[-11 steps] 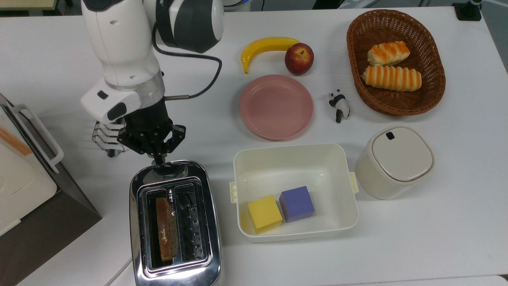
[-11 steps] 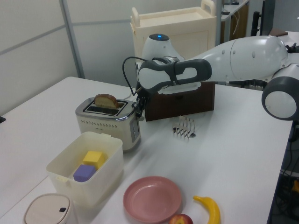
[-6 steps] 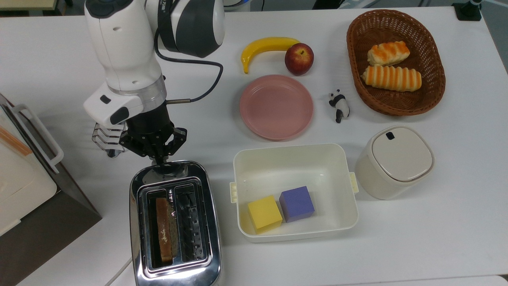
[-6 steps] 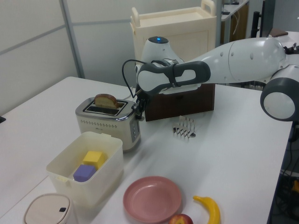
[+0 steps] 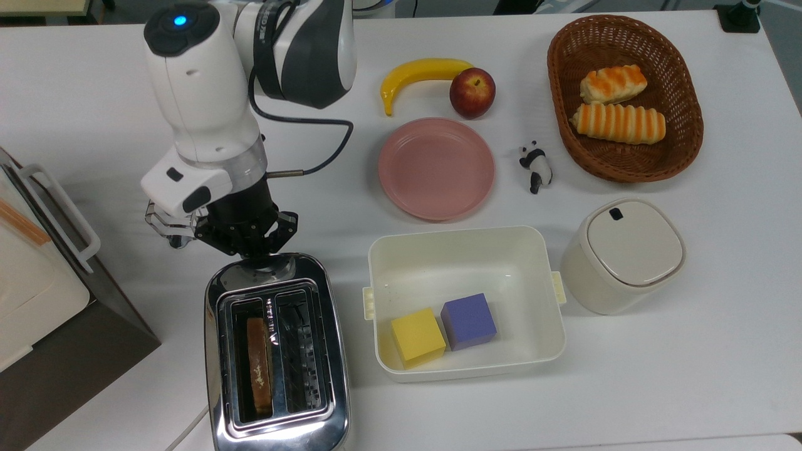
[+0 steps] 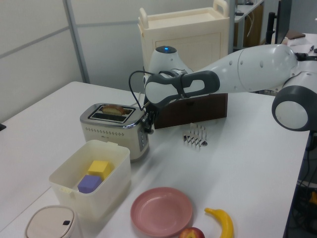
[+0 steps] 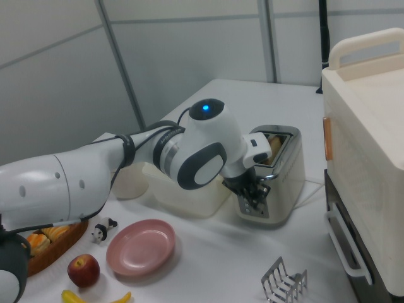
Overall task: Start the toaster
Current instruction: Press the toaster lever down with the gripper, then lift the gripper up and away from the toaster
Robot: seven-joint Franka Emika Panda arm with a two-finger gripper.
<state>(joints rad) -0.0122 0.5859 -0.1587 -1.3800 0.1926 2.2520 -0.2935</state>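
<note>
- Your toaster sits at the near edge of the white surface in the top view. It is shiny, and a slice of bread sits low in one of its two slots.
- Your tool is right at the end of the toaster that faces the arm. In the left view the tool is pressed up against that end, part way down its side.
- The tool's fingers are shut, with nothing between them.
- In the right view the tool is in front of the toaster's end face.
- A small wire rack stands just beside the tool, on the top view's left.
- A big cream-and-brown box with a white handle is at the top view's far left.
- A white tub sits near the toaster, on the top view's right. A yellow block and a purple block are side by side inside it.
- A pink plate, a banana and an apple lie farther up in the top view.
</note>
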